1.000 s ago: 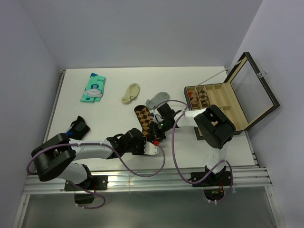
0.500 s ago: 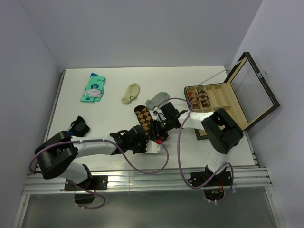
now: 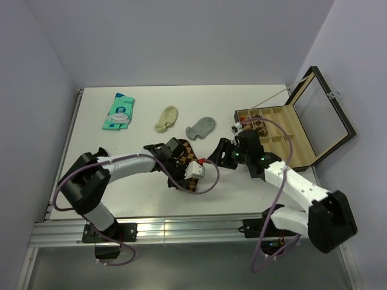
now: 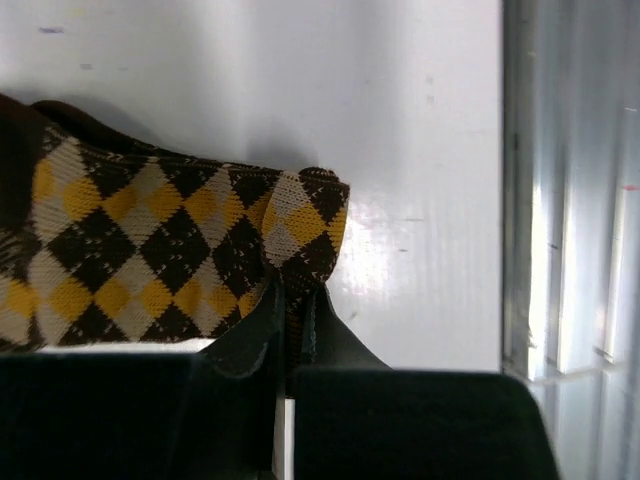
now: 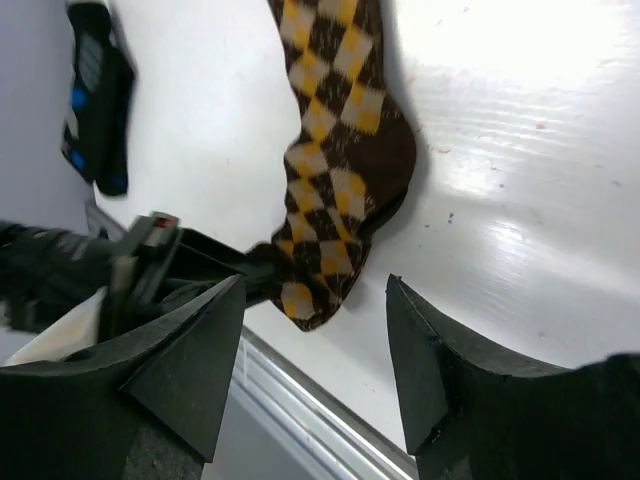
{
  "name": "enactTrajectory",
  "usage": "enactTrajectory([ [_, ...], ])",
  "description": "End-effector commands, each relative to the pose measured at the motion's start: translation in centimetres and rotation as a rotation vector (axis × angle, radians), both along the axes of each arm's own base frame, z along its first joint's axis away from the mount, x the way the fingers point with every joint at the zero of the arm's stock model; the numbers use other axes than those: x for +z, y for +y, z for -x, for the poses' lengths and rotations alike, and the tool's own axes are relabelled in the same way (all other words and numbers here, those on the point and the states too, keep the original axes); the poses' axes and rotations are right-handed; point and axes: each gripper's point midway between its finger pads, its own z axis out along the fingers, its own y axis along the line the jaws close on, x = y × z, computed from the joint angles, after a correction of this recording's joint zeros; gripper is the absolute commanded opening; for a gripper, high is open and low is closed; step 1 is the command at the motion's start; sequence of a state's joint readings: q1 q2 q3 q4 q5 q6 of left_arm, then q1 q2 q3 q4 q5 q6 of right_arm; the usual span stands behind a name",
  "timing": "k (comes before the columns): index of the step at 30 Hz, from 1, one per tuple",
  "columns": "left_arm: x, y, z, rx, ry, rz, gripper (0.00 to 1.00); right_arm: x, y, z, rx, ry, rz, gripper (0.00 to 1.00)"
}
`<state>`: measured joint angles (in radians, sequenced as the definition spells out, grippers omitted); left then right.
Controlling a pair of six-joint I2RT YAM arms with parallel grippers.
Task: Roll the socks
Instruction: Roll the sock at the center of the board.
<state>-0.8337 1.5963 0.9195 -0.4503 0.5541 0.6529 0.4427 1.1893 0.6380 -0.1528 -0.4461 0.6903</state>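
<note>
The dark-brown argyle sock (image 3: 188, 156) lies on the white bench (image 3: 121, 139) near its front edge, between my two arms, its tan-orange diamonds facing up. My left hand (image 4: 293, 300) is clenched on one end of that sock, the fabric bunched and folded between the two fingers, as the left wrist view shows. My right hand (image 5: 315, 290) hangs to the right of the same sock, well above the bench, with its fingers spread wide and nothing between them; from the right wrist camera the sock (image 5: 335, 180) runs away beneath the gap, with my left hand pinching its near tip. The grey ankle sock (image 3: 201, 127) lies flat just behind the argyle sock and slightly to its right, not touching it. The cream ankle sock (image 3: 166, 118) lies behind the argyle sock and to its left, further back than the grey one. A teal-and-white packet (image 3: 118, 110) sits well to the argyle sock's left, toward the back. An open wooden compartment box (image 3: 290, 136) stands to the argyle sock's right, with rolled patterned socks (image 3: 251, 125) in its nearest compartments.
</note>
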Motion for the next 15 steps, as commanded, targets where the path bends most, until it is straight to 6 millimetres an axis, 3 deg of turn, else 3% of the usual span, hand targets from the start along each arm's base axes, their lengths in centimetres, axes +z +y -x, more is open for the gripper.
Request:
enactTrajectory([
  [1,0.6,0.6,2.7,-0.074,0.218,-0.017,0.01,1.3,-2.2,-0.9,-0.146,-0.081,0.023,0.66],
  [2,0.7,0.6,2.7,-0.079,0.245,-0.022,0.01,2.9,-2.6,-0.8,-0.167,-0.138,-0.002,0.67],
  [4,0.4,0.8,2.6,-0.07,0.315,-0.044,0.0,3.3,-3.6,-0.4,-0.208,-0.17,0.003,0.68],
  [7,0.2,1.1,2.5,-0.068,0.393,-0.073,0.0,5.0,-3.3,0.7,-0.172,-0.258,-0.072,0.68],
  [11,0.5,1.7,2.2,-0.056,0.544,-0.103,0.0,4.5,-3.8,1.7,-0.161,-0.337,-0.077,0.65],
  [13,0.3,1.5,1.1,-0.047,0.588,-0.108,0.0,5.0,-3.8,1.9,-0.182,-0.409,-0.081,0.65],
  [14,0.4,1.7,1.1,-0.036,0.619,-0.124,0.0,4.8,-3.5,2.0,-0.185,-0.435,-0.087,0.65],
  [15,0.2,1.5,0.7,-0.034,0.635,-0.129,0.0,4.6,-1.9,3.5,-0.124,-0.439,-0.092,0.65],
])
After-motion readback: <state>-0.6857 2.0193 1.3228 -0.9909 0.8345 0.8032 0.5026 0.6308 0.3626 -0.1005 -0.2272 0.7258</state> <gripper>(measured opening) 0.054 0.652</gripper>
